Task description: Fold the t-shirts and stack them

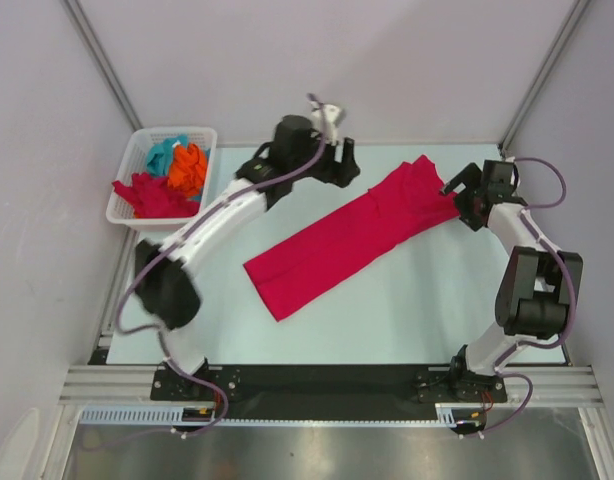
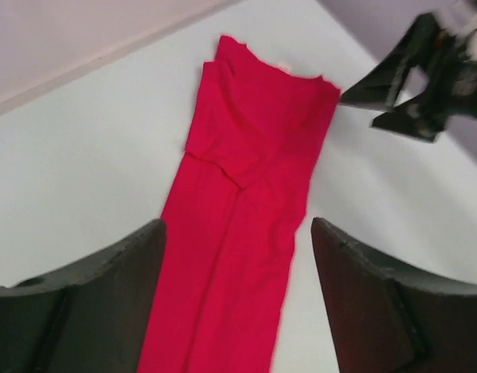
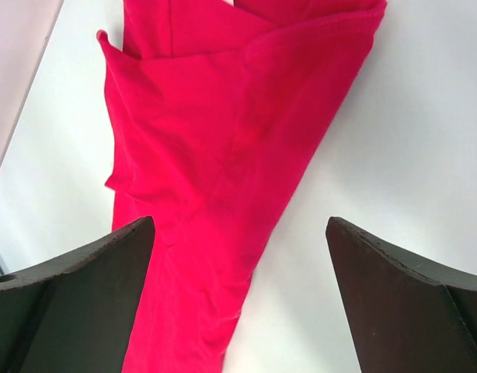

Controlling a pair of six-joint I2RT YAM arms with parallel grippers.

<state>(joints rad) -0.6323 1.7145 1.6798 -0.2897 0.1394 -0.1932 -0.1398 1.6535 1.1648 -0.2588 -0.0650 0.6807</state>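
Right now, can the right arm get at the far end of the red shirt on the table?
Probably yes. The right claw sits open right at that end of the red shirt, fingers either side of the cloth, with nothing in between to block it.

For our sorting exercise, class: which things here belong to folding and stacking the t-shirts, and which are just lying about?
Job: long folded crimson cloth t-shirt; crumpled crimson cloth shirt; orange cloth shirt; teal cloth shirt.
Lying about: white plastic lattice basket; pale flat table.

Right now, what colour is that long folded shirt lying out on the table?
The folded shirt is plain crimson red, with no pattern. It shows best in the top external view.
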